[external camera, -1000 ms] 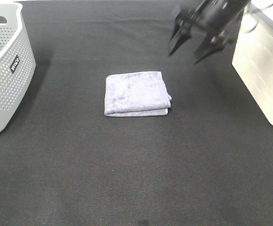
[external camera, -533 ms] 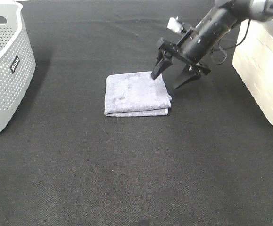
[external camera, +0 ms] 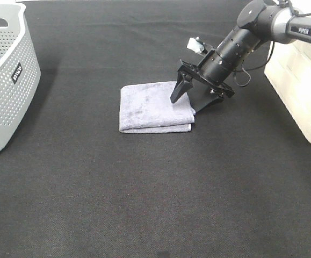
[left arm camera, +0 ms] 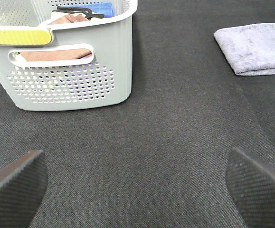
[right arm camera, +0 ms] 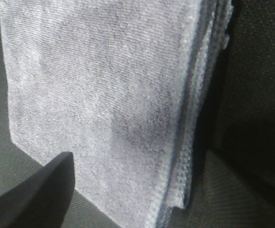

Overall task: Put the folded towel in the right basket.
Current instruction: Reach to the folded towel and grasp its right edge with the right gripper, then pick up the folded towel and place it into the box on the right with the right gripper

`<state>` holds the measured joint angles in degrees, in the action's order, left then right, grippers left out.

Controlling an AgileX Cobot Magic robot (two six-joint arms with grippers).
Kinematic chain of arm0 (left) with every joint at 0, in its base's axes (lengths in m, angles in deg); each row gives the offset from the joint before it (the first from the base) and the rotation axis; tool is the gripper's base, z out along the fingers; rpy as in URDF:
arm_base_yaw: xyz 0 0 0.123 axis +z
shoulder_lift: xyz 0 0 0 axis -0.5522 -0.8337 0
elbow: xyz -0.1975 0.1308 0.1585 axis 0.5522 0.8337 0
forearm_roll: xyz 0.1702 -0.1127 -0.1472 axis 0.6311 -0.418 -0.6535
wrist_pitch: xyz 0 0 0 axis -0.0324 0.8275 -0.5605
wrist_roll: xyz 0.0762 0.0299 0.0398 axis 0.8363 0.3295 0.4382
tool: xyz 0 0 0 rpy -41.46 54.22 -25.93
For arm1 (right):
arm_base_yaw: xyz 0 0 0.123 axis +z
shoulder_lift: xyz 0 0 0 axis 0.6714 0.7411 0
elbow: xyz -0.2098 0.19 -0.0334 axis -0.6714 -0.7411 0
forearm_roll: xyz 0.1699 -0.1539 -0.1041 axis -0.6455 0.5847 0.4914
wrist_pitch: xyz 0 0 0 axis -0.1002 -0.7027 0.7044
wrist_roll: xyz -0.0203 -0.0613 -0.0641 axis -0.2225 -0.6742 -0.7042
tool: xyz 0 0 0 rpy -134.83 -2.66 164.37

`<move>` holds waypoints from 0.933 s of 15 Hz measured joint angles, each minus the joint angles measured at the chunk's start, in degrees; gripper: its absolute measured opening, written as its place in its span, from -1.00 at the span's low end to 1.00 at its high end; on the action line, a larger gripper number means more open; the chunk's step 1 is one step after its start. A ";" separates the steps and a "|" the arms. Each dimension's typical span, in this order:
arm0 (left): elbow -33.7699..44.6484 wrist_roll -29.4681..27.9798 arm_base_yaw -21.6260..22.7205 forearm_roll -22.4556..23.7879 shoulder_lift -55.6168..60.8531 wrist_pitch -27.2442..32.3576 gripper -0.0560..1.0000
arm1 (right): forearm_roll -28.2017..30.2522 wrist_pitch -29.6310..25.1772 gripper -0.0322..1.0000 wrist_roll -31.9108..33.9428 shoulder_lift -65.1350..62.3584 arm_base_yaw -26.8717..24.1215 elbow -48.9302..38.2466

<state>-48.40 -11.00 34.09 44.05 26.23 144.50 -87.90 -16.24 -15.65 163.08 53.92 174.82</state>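
Observation:
The folded lavender-grey towel (external camera: 154, 106) lies flat on the black table near the middle. My right gripper (external camera: 186, 105) is open and low at the towel's right edge. One finger (external camera: 175, 95) is over the towel's top and the other (external camera: 201, 106) is just off its right side. In the right wrist view the towel (right arm camera: 104, 95) fills the frame with its stacked folded edge between the fingers. The white right basket (external camera: 300, 80) stands at the right edge. My left gripper (left arm camera: 137, 190) is open and empty over bare table, far from the towel (left arm camera: 253, 47).
A grey perforated basket (external camera: 5, 80) stands at the far left; in the left wrist view this basket (left arm camera: 66, 71) holds several items. Black cloth covers the table (external camera: 155, 193). The right arm's cable hangs near the right basket.
My right gripper has come down from high near the right basket, moved left and lowered to the towel's right edge, staying open. The towel has not moved.

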 joint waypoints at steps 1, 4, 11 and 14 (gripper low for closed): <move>0.00 0.00 0.00 0.00 0.00 0.00 0.94 | -1.03 0.00 0.44 -0.34 0.69 0.00 0.00; 0.00 0.00 0.00 0.00 0.00 0.00 0.94 | -5.56 0.11 0.44 -1.32 2.18 0.06 0.17; 0.00 0.00 0.00 0.06 0.00 0.00 0.94 | -4.70 3.09 -0.77 -1.78 3.50 1.83 0.23; 0.00 0.00 0.00 0.06 0.00 0.00 0.94 | -4.07 2.98 -0.77 -1.78 3.32 1.89 1.20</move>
<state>-48.40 -11.00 34.09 44.11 26.23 144.50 -91.97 -13.26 -17.42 166.40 55.81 176.02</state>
